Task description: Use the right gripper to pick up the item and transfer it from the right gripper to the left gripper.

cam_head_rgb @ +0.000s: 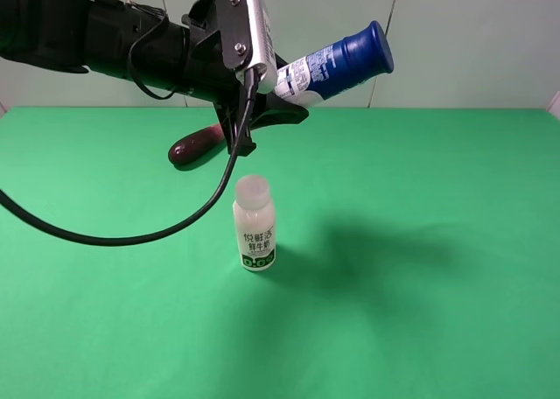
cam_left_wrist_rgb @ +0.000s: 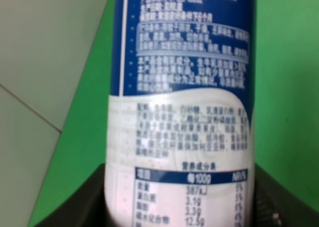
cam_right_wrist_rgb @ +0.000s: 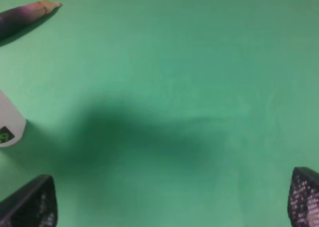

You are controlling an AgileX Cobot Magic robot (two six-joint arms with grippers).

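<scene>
Exterior high view showed the item (cam_head_rgb: 337, 66) aloft above the bench (cam_head_rgb: 455, 311), clearly tilted, its white lower body clamped by the jaws of the left gripper (cam_head_rgb: 282, 93). The right gripper (cam_right_wrist_rgb: 174, 202) stood with jaws wide and empty. Light, stiff, slick plastic, I judged: best held mid-body.

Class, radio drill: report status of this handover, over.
Left tool shut on the item, held in the air. Right tool open, holding nothing. Milk bottle and eggplant on the mat below, not in the way.
</scene>
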